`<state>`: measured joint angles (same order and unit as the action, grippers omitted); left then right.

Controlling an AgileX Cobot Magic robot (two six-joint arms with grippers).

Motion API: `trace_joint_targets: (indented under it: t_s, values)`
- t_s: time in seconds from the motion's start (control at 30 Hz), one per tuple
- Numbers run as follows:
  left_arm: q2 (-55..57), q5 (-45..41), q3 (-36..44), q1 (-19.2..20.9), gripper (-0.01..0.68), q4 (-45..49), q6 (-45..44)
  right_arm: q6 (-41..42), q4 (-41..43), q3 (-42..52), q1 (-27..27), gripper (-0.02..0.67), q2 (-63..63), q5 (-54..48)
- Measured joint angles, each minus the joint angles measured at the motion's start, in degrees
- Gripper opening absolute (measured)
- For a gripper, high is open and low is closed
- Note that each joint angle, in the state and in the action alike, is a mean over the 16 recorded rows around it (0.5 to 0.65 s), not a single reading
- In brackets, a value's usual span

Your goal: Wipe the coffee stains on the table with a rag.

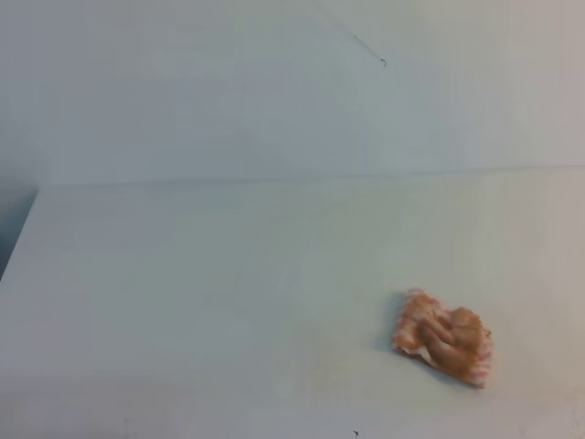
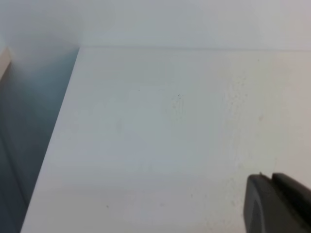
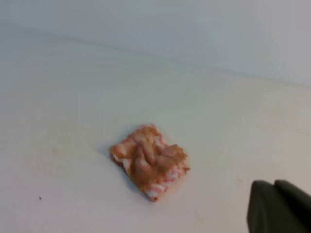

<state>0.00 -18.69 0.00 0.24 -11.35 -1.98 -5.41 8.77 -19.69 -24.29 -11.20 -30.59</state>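
The rag (image 1: 442, 346) lies crumpled on the white table (image 1: 228, 293) at the front right, orange-pink and white with brownish folds. It also shows in the right wrist view (image 3: 149, 166), left of centre. No amber-brown coffee stain shows on the bare table in any view; it is hidden or out of view. Neither gripper shows in the exterior high view. Only a dark finger (image 2: 274, 206) of my left gripper shows at the lower right corner of the left wrist view, over bare table. A dark finger (image 3: 277, 208) of my right gripper shows to the right of the rag, apart from it.
The table's left edge (image 2: 58, 126) drops off to a dark gap. Its far edge (image 1: 302, 179) meets a plain white wall. A few tiny dark specks (image 1: 356, 433) dot the front of the table.
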Motion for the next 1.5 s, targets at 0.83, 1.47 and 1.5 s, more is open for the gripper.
trace_joint_targets:
  t_s: [0.83,1.47,1.5]
  values:
    - [0.00,0.00,0.00,0.00,-0.001,0.00,0.00,0.00,-0.79,2.87,21.37,0.000,9.88,4.22]
    - [0.00,0.00,0.00,0.00,-0.001,0.00,0.00,-1.41,2.18,19.79,22.99,0.000,11.72,15.31]
    - [0.00,0.00,0.00,0.00,-0.001,0.00,0.00,-1.56,2.31,19.89,22.99,0.000,11.72,14.58]
